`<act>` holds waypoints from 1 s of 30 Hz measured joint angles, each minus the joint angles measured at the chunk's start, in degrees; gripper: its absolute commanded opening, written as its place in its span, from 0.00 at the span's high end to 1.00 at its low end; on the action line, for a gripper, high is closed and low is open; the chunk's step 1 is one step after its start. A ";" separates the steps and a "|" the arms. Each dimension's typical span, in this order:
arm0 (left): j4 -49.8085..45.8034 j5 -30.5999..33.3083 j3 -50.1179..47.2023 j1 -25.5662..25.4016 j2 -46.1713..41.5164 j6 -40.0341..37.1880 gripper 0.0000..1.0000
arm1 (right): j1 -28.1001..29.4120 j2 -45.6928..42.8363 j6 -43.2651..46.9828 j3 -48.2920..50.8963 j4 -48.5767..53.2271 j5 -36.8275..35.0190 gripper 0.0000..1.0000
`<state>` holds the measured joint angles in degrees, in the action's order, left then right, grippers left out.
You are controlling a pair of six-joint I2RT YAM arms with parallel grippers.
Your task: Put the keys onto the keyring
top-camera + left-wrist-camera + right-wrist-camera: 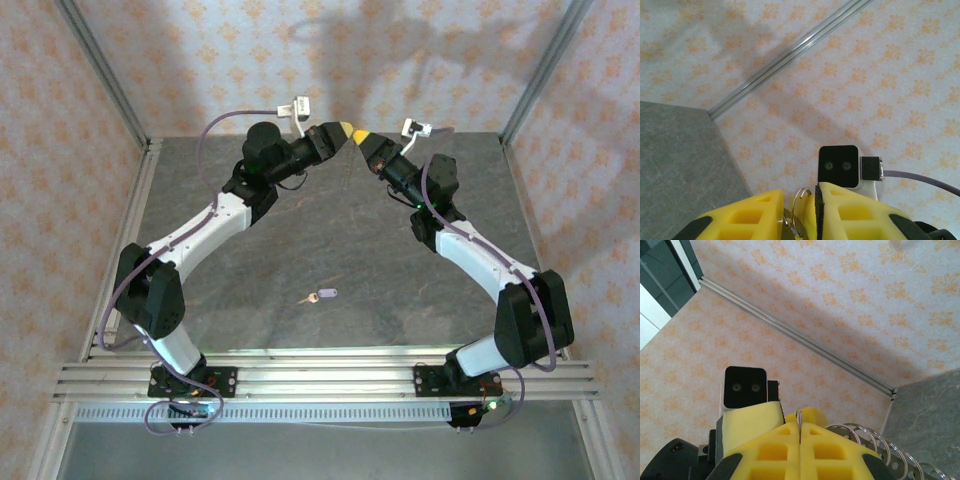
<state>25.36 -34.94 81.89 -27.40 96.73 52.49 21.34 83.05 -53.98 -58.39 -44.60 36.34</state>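
Keyring pinched in the closed right gripper — left gripper narrowly parted around it, grip unclear.

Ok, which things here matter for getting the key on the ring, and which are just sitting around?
For the job: key; ring, up at the left pincer and right pincer.
Just around: table; metal frame; patterned walls.

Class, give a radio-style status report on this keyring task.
Left gripper closing around keyring; right gripper shut, tips meeting. Lilac-tagged key lies on table. Nothing blocking.
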 measured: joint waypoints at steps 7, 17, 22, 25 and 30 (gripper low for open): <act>0.24 -0.15 0.00 -0.15 0.00 0.00 0.80 | 0.00 0.00 0.00 0.00 0.00 -0.02 1.00; 0.42 -0.09 -0.33 -0.33 0.00 0.00 0.89 | 0.00 -0.04 0.00 0.00 -0.02 -0.17 1.00; 1.07 -0.11 -0.63 -0.33 0.00 0.00 0.96 | 0.00 -0.04 0.00 0.00 -0.04 -0.20 1.00; 1.09 -0.11 -0.63 -0.33 0.00 -0.07 1.00 | 0.00 -0.07 0.00 0.00 -0.04 -0.37 1.00; 1.09 -0.13 -0.61 -0.35 0.00 -0.07 1.00 | 0.00 -0.07 0.00 0.00 -0.04 -0.37 1.00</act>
<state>26.46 -35.07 81.28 -27.75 96.73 52.42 21.34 82.98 -53.98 -58.39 -44.64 35.97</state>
